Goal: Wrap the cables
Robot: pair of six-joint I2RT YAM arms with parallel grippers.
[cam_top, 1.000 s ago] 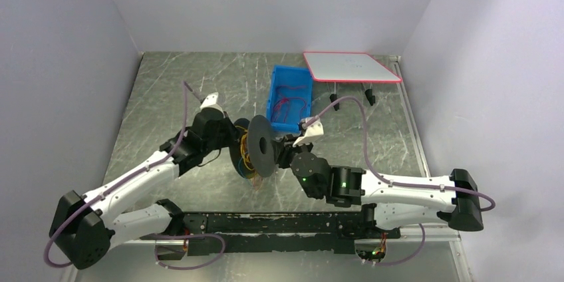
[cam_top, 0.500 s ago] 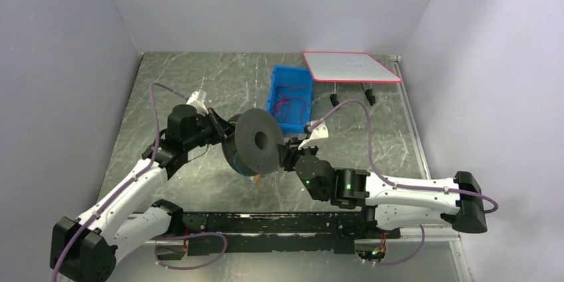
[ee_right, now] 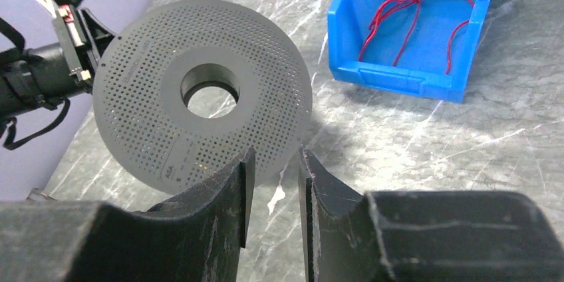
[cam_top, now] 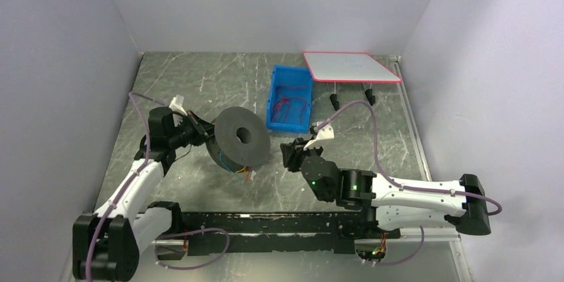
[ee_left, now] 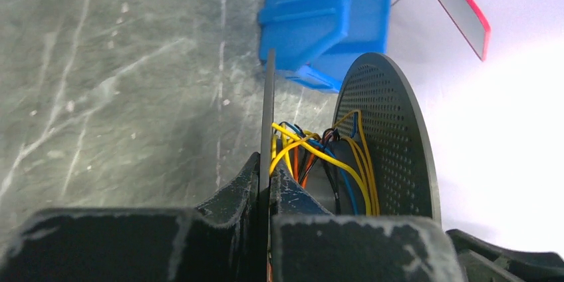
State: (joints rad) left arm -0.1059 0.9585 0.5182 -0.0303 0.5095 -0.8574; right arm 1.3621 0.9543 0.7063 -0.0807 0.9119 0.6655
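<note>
My left gripper (ee_left: 267, 170) clamps the thin edge of one flange of the dark grey spool (cam_top: 229, 139), holding it tilted over the table (cam_top: 166, 76) near the blue bin (cam_top: 273, 99). Yellow, orange and blue cables (ee_left: 318, 155) lie wound between its flanges, with red cables (ee_right: 399, 9) loose in the bin. My right gripper (ee_right: 274, 179) hovers near the spool's perforated face, fingers slightly parted, grasping nothing.

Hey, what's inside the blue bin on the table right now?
Loose red cables lie tangled on the floor of the blue bin. Its near wall hides the floor strip right behind it.
</note>
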